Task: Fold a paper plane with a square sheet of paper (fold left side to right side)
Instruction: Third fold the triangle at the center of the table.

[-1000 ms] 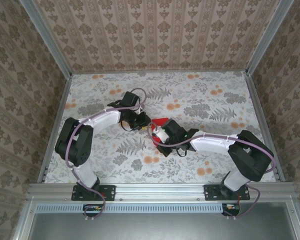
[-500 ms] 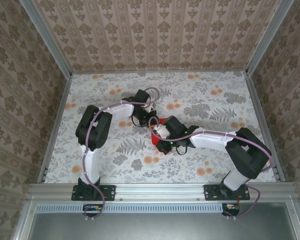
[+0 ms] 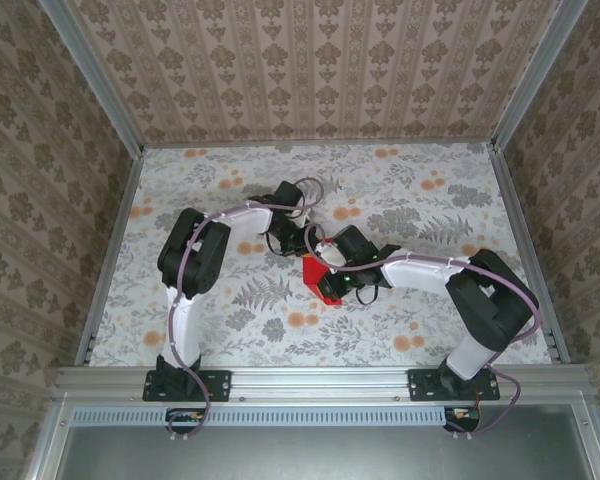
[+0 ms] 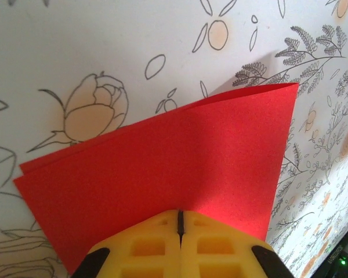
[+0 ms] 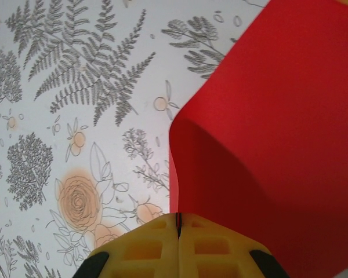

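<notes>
Pinching the square sheet of paper (image 4: 180, 156), the left pincer (image 4: 180, 215) is closed on one edge, around the middle of the tabletop (image 3: 230, 300). The red sheet is doubled over, its layers slightly splayed. The right pincer (image 5: 178, 219) is likewise clamped on it, where the paper bulges.
</notes>
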Robot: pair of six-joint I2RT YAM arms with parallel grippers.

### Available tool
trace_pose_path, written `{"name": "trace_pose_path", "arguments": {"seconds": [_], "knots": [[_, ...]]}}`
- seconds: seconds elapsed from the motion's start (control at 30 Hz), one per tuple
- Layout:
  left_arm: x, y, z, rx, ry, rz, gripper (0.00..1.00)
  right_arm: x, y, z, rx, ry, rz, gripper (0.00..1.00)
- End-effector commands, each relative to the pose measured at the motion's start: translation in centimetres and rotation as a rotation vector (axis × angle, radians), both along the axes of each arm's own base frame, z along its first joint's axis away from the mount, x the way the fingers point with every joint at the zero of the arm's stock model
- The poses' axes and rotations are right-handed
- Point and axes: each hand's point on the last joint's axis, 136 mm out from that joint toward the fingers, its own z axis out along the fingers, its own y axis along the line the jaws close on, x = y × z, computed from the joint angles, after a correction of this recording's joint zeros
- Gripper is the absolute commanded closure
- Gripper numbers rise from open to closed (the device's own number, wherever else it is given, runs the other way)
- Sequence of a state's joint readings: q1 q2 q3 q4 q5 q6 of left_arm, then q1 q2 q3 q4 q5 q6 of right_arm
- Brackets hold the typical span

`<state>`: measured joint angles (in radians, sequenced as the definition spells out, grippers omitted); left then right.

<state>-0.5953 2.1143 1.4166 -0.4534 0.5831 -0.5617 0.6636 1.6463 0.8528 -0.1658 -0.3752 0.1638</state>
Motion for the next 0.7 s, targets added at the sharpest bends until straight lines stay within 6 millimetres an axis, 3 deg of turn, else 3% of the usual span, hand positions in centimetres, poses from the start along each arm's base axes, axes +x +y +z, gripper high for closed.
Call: {"name": "trace_pose_path", "arguments": {"seconds": [0.0,0.23,0.67], "knots": [[-1.0,0.3,-1.8,0.060,0.029,-0.031,0.96,0.9,-0.9,-0.2,-0.028,0.032,-0.066,1.00],[-1.1,0.3,-2.0,0.065,0.030,-0.032,0.96,2.8,-2.7,-0.4,-0.063,0.026,-0.163,1.00],[-1.2,0.2,-1.8,0.065,0.029,-0.030,0.97,3.8,-4.0,-1.4,-0.107,0.044,-0.215,1.00]]}}
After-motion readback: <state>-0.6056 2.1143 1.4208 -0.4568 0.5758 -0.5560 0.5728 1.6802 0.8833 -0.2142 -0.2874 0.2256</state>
